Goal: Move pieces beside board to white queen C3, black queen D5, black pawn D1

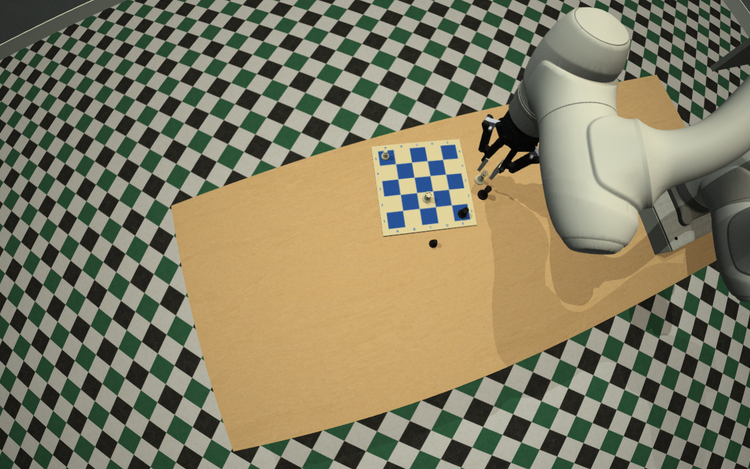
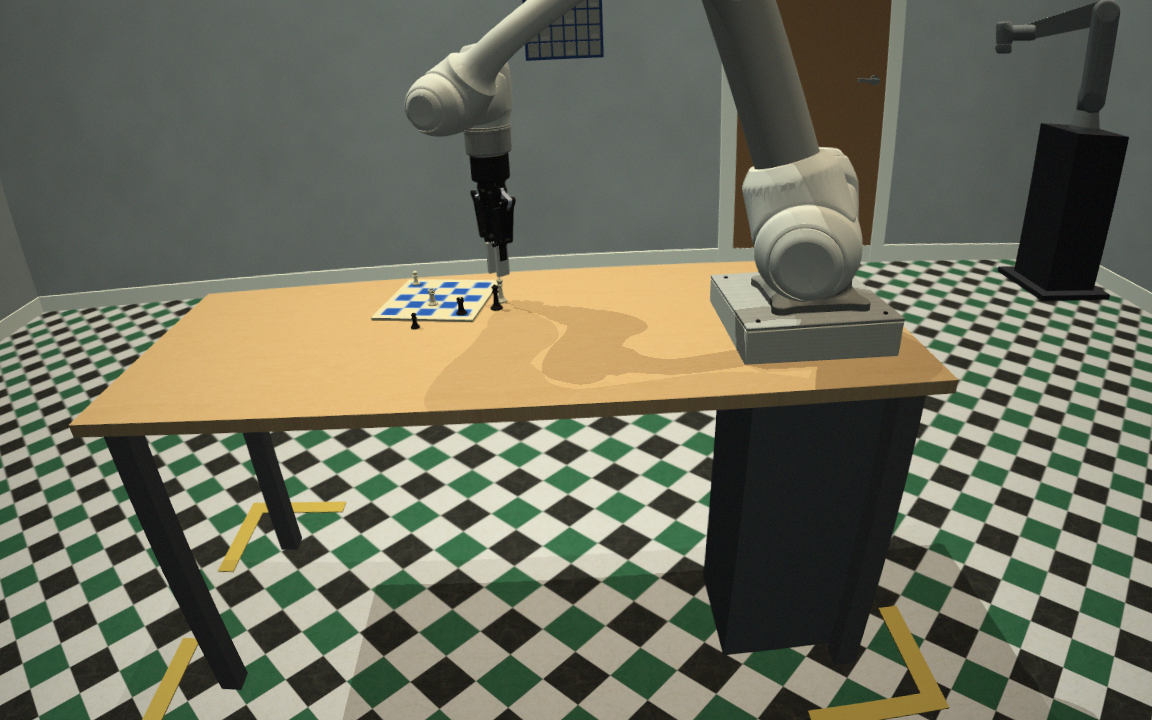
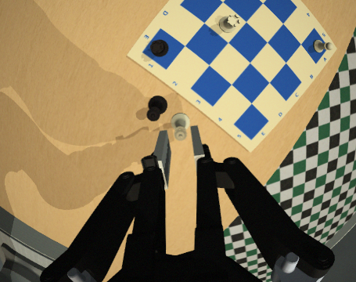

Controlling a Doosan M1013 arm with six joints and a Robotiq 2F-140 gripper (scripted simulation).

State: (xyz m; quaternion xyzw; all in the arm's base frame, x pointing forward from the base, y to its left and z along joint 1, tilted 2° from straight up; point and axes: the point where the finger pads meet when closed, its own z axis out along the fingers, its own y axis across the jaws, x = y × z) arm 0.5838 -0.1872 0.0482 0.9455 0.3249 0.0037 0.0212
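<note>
The white queen point(image 1: 482, 176) stands on the table just off the right edge of the blue and cream board point(image 1: 424, 186). The black queen point(image 1: 484, 193) stands right beside it, also off the board. The black pawn point(image 1: 433, 243) stands off the board's near edge. My gripper point(image 1: 489, 169) hangs straight above the white queen, its fingers a narrow gap apart and holding nothing.
Three pieces stand on the board: a white piece point(image 1: 385, 155) in the far left corner, a white piece point(image 1: 427, 198) near the middle, and a black piece point(image 1: 463, 212) in the near right corner. The arm's base point(image 2: 804, 313) sits at the table's right end.
</note>
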